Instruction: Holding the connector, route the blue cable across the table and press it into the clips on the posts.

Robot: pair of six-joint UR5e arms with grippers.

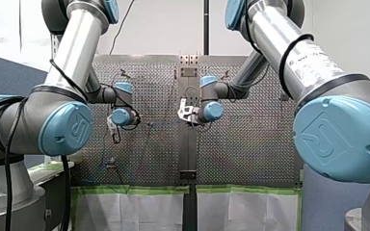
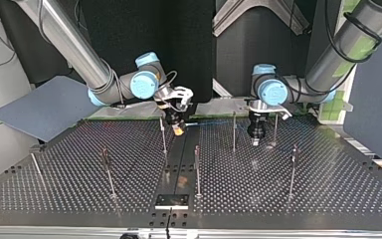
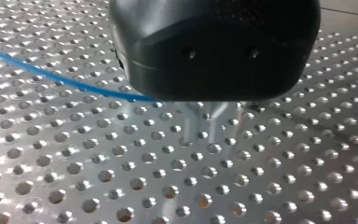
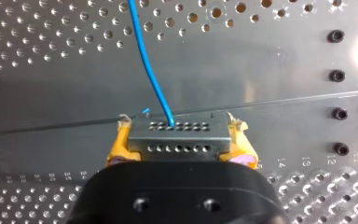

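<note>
**A:** Right side?
**B:** My right gripper (image 4: 180, 134) is clamped on the grey rectangular metal connector (image 4: 179, 141), with its yellow pads (image 4: 119, 145) on the two short ends. The thin blue cable (image 4: 147, 60) leaves the connector's top row of holes and runs ahead over the perforated metal table (image 4: 37, 51).
**A:** Left?
**B:** My black left gripper (image 3: 209, 122) is low over the table, and the cable disappears under its body. Can't tell if it's open or gripping.
**A:** Posts?
**B:** The thin metal posts (image 2: 234, 132) are upright. Whether the cable is in a clip is too small to tell.
</note>
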